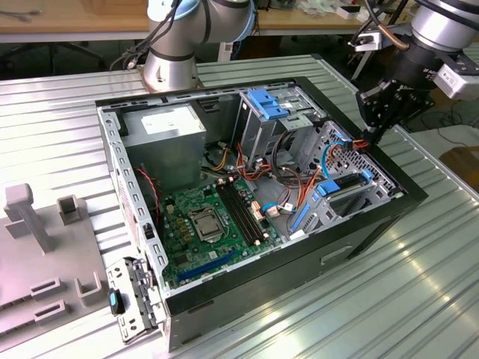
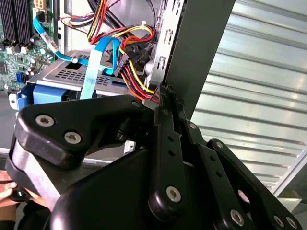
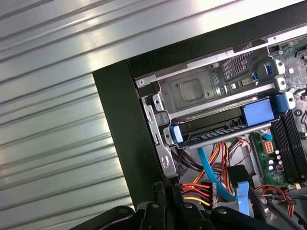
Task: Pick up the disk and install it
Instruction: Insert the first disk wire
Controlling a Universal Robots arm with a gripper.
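Gripper (image 1: 369, 140), fingers closed on the power cables, hung at the rim of the computer case (image 1: 389, 213). The disk (image 3: 218, 130) sat slotted in the drive cage (image 3: 192, 91) near that case corner.

The exterior view overlooks the whole computer case (image 1: 299, 278); both wrist views sit close above its drive-bay corner (image 3: 149, 92).

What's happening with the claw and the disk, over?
Claw shut on power cables, at case edge. Disk sitting in drive cage.
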